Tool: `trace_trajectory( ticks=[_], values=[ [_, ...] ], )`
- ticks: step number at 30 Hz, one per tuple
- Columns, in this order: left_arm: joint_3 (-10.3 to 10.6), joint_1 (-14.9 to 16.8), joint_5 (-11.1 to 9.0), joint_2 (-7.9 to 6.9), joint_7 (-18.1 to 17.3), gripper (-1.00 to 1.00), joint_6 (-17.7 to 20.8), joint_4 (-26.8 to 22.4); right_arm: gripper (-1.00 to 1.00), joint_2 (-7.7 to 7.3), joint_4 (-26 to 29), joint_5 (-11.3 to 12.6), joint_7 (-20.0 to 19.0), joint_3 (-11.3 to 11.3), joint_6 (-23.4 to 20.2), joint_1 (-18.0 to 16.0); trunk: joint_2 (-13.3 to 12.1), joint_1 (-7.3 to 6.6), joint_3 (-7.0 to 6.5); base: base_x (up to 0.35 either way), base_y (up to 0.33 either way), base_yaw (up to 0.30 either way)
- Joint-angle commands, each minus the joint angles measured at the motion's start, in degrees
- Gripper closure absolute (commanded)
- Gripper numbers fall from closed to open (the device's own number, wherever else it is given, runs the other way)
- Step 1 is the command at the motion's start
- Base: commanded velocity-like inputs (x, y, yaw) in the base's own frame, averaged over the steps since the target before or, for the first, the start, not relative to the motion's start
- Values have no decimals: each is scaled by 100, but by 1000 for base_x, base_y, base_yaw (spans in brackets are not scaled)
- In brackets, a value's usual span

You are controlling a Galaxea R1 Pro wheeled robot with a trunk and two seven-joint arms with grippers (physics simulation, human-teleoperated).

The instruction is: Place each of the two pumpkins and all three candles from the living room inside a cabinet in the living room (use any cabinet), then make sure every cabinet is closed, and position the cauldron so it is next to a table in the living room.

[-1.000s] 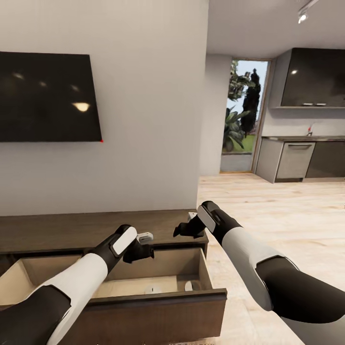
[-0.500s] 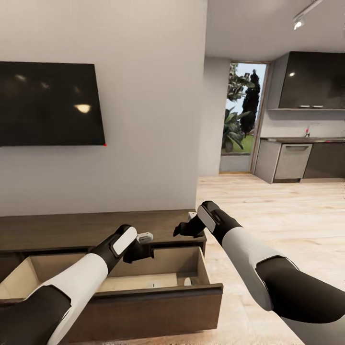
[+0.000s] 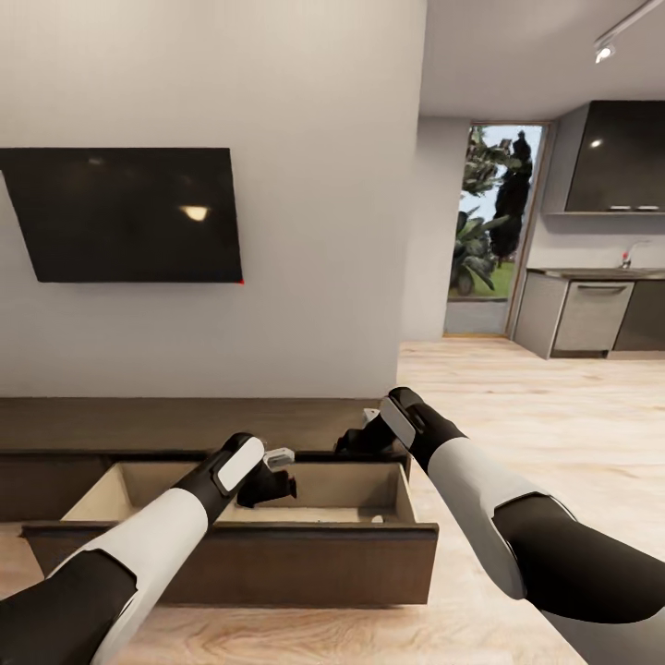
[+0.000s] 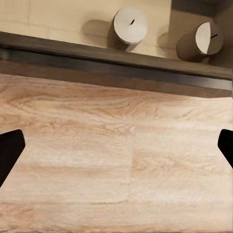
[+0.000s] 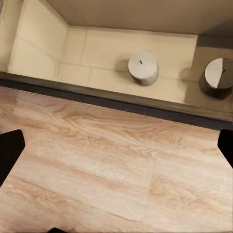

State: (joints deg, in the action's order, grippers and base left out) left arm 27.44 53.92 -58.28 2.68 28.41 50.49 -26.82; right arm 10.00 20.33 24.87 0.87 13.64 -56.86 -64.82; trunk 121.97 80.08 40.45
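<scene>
The cabinet (image 3: 231, 554) is dark-brown matt wood with smooth pale beige drawer insides. The floor (image 3: 554, 416), lower right, is light grained wood planking. The television (image 3: 129, 214), upper left, looks glossy black. Two candles (image 5: 143, 68) appear matt off-white.

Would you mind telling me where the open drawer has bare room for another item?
The drawer floor is bare from its far side wall up to the nearer candle. It is tighter at the other end, where a second candle stands close to the first.
</scene>
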Motion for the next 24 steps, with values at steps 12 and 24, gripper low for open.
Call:
trace_trajectory(
  ticks=[12,24],
  values=[
    [27,5,-60,-4,51,-100,3,-7,-100,0,-4,1,10,16,14,-4,-479,-269,-209,-330,91,287],
    [24,5,-63,-19,51,-100,-4,0,-100,0,-11,-8,10,24,17,-4,-961,-532,-425,-287,203,289]
  ],
)
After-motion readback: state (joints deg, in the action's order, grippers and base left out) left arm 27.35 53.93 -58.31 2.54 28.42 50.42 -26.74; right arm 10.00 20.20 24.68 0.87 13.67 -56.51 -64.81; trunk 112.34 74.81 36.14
